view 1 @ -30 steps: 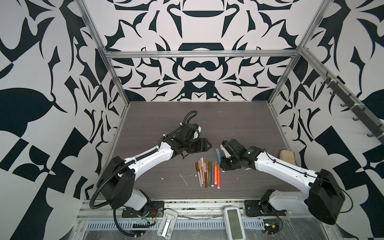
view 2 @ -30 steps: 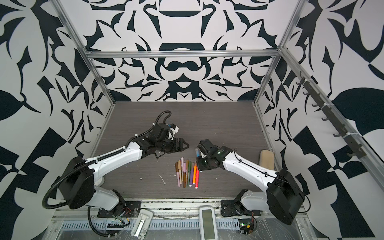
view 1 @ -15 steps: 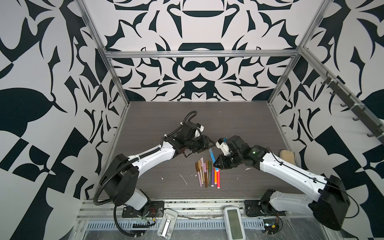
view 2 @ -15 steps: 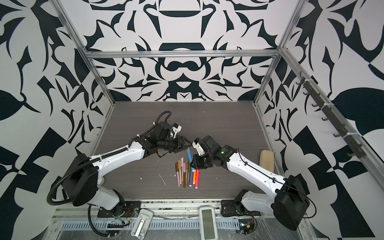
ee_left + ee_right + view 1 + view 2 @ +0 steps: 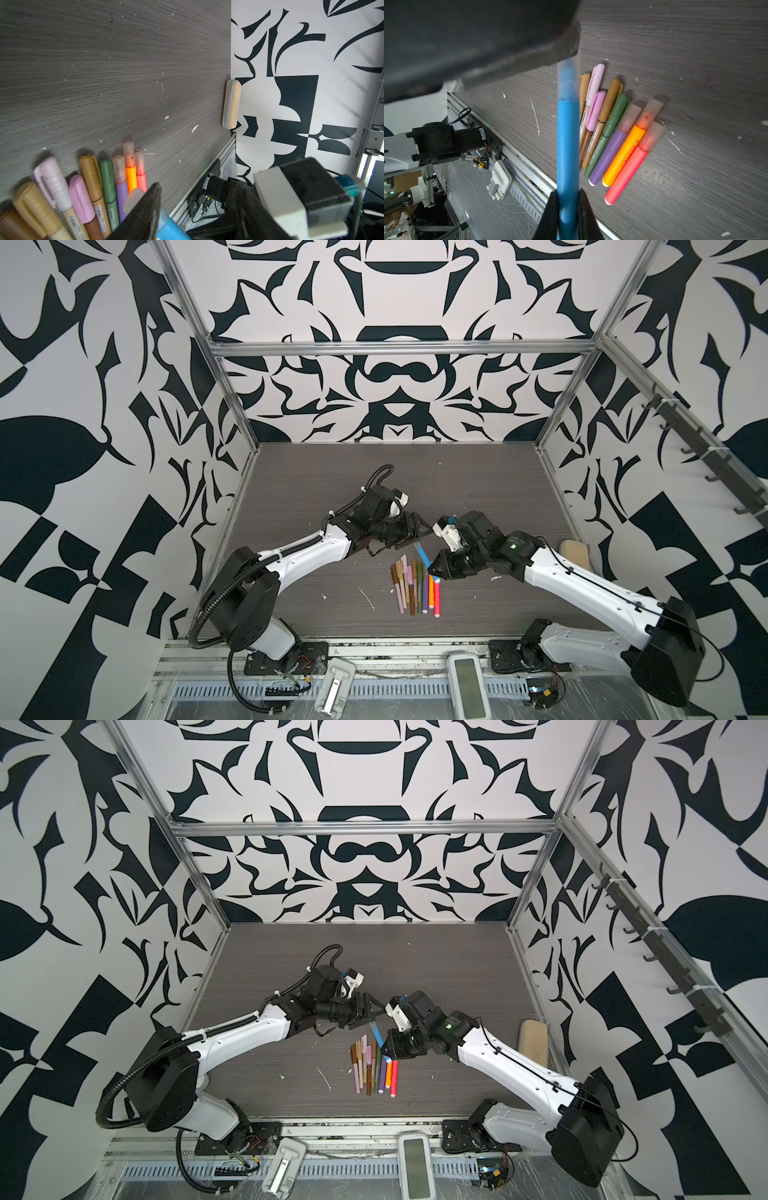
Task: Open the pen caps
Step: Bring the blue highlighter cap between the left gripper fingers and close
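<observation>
My right gripper (image 5: 433, 570) (image 5: 568, 193) is shut on the barrel of the blue pen (image 5: 423, 554) (image 5: 568, 135) and holds it tilted above the table. The pen's translucent cap (image 5: 568, 79) (image 5: 133, 199) is still on and points at my left gripper (image 5: 422, 526). The left jaws stand apart. One of its fingers (image 5: 145, 209) crosses over the cap end, and no grip on the cap shows. The other pens (image 5: 415, 589) (image 5: 612, 128) lie in a capped row on the table just below: brown, tan, pink, green, purple, orange, red.
A beige sponge block (image 5: 574, 552) (image 5: 231, 104) lies against the right wall. White flecks (image 5: 368, 597) dot the dark wooden table left of the pens. A metal rail (image 5: 395, 649) with two small devices runs along the front edge.
The right gripper lifted the blue pen off the table and tilted its cap towards the left gripper. The left gripper moved right to the cap end; its jaws narrowed but stayed part open.
</observation>
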`<state>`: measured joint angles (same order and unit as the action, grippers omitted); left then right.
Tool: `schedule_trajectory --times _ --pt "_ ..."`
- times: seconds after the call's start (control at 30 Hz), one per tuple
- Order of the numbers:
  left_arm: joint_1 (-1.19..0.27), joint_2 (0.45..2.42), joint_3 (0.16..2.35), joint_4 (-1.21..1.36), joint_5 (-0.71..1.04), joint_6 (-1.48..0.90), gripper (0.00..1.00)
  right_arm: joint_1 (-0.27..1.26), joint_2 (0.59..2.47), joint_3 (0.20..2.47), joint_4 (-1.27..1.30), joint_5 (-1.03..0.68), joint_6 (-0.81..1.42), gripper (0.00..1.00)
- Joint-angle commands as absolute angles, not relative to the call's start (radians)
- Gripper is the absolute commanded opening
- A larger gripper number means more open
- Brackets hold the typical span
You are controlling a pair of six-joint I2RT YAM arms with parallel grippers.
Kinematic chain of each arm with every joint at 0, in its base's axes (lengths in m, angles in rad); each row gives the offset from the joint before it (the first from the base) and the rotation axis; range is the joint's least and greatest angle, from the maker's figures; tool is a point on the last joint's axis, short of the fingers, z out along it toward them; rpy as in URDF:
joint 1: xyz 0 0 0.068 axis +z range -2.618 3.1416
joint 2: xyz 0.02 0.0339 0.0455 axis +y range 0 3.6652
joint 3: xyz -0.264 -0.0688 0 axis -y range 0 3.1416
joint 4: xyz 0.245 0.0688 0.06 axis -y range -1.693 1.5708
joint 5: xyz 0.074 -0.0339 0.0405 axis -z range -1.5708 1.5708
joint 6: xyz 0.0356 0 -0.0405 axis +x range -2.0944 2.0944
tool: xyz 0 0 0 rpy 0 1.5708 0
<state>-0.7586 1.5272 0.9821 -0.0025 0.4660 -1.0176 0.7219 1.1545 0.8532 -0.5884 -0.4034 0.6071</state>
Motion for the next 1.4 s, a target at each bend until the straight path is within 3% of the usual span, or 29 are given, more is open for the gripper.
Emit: schedule_trajectory --times 0.0,0.23,0.37,0.47,0.63,0.8,1.0,1.13,1.33,1.37 --pt "-0.756 1.517 0.981 -0.072 0.437 -0.996 0.65 0.719 1.137 0.908 -0.608 -0.349 0.588 0.00" --pt "-0.756 1.499 1.003 -0.121 0.419 -0.967 0.73 0.719 1.143 0.913 -0.647 -0.296 0.574 0.00" --pt "-0.756 1.507 1.003 -0.119 0.422 -0.963 0.71 0.719 1.140 0.915 -0.640 -0.308 0.572 0.00" --pt "-0.756 1.524 1.000 -0.108 0.435 -0.974 0.64 0.720 1.123 0.903 -0.583 -0.368 0.580 0.00" --pt "-0.756 1.534 0.990 -0.065 0.448 -0.997 0.44 0.721 1.094 0.878 -0.516 -0.421 0.596 0.00" --pt "-0.756 1.548 0.998 -0.062 0.458 -1.002 0.41 0.721 1.091 0.867 -0.499 -0.442 0.601 0.00" --pt "-0.756 1.546 0.999 -0.056 0.462 -1.005 0.27 0.721 1.092 0.859 -0.500 -0.439 0.600 0.00" --pt "-0.756 1.540 1.000 -0.058 0.458 -1.005 0.26 0.721 1.098 0.853 -0.498 -0.436 0.602 0.00" --pt "-0.756 1.537 1.003 -0.056 0.471 -1.002 0.00 0.721 1.102 0.858 -0.491 -0.430 0.611 0.00" --pt "-0.756 1.534 1.002 -0.055 0.471 -1.003 0.00 0.721 1.107 0.859 -0.487 -0.431 0.613 0.04"
